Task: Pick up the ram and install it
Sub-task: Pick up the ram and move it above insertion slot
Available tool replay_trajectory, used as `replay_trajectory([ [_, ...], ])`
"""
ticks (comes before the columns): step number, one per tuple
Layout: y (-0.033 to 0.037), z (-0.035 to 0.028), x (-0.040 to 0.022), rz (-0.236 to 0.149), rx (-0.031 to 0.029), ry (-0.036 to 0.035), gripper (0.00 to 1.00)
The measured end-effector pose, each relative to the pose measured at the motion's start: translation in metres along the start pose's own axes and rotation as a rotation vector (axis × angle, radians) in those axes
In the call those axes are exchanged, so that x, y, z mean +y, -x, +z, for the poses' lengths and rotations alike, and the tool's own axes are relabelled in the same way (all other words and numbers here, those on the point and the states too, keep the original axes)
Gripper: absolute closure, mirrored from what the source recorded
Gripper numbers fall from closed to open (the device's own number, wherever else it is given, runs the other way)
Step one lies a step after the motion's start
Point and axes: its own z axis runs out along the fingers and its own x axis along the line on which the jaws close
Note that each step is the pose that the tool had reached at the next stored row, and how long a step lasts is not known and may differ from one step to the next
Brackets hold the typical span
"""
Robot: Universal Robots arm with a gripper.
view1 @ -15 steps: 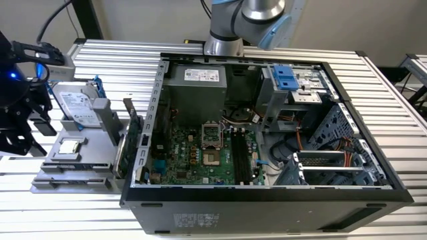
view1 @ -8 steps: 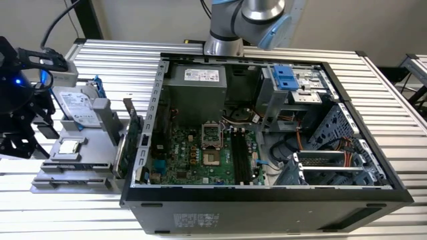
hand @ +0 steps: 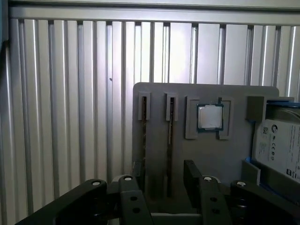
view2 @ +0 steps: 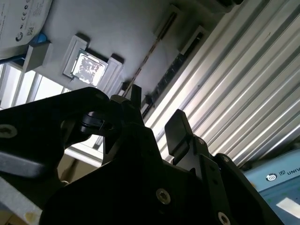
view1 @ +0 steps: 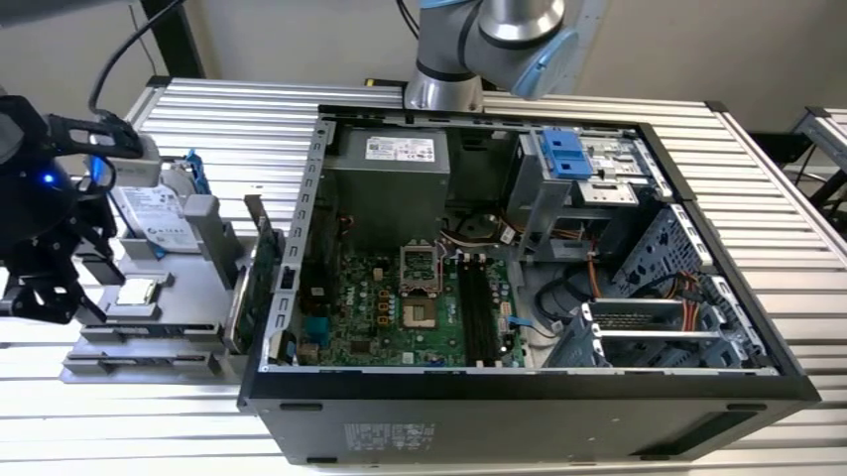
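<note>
First wrist view: the gripper [hand: 161,182] hangs over a grey holder [hand: 225,159] that lies on a ribbed metal table [hand: 70,117]. Its two black fingers [hand: 193,180] stand wide apart with nothing between the pads. The ram [hand: 170,140] sits on edge in a narrow slot of the holder, a long thin dark stick. In this view it lines up with the gap between the fingers, closer to one of them. Neither finger touches it. A neighbouring slot [hand: 144,115] just beside it shows another thin dark strip, too slim to identify. Further along the holder a square silver processor chip [hand: 209,117] rests in its own pocket, and beyond that lies a hard drive [hand: 281,145] with a white label.

In the second wrist view the gripper [view2: 157,112] is again spread open and empty above the same slots.

In the exterior view the gripper [view1: 51,297] is at the far left, over the holder. The open computer case [view1: 530,397] lies well apart toward the exterior view's right. Inside it are the green motherboard [view1: 384,317] and its long black slots [view1: 479,307].
</note>
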Motion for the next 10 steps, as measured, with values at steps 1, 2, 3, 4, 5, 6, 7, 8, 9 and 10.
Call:
replay_trajectory([
  [1,-0.0004,0.0015,0.0000,0.000,0.0000,0.0000,0.00],
  [2,-0.0007,0.0030,-0.0001,0.000,0.0000,-0.0001,0.00],
  [3,-0.0011,0.0045,0.0000,0.000,0.0000,-0.0001,0.00],
  [4,-0.0015,0.0060,0.0000,0.000,-0.0001,-0.0001,0.00],
  [5,-0.0025,0.0071,0.0000,0.000,0.0001,0.0001,0.00],
  [6,-0.0038,0.0083,0.0000,0.000,0.0000,0.0000,0.00],
  [7,-0.0052,0.0095,-0.0001,0.000,-0.0001,-0.0001,0.00],
  [8,-0.0064,0.0107,0.0000,0.000,-0.0001,-0.0001,0.00],
  [9,-0.0074,0.0120,0.0000,0.000,0.0000,-0.0001,0.00],
  [10,-0.0081,0.0135,0.0000,0.000,-0.0002,-0.0003,0.00],
])
